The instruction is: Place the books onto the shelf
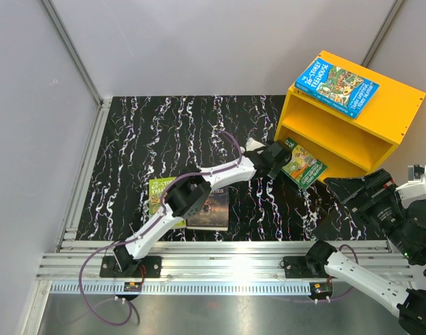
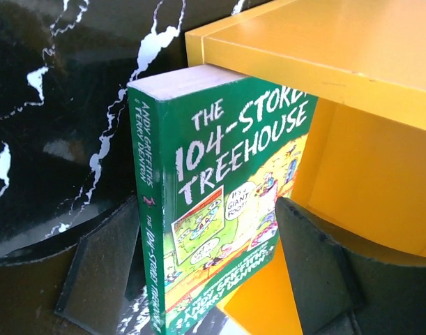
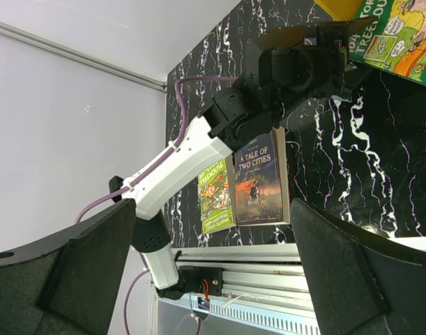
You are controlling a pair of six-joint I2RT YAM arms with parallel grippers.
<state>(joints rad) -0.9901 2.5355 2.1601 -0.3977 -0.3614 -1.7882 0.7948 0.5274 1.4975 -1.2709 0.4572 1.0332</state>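
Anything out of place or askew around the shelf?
A blue book lies on top of the yellow shelf, not inside it; a green book leans tilted at its opening, within the open left hand.

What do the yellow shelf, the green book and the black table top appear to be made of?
Yellow shelf: probably painted board; flat, matt, even colour.
Green book: paper with a glossy card cover; page edges show.
Table top: black, white-veined marble look, perhaps laminate; slightly reflective.

A lab test cell: white panel walls (image 1: 199,42), aluminium rail frame (image 1: 219,262).
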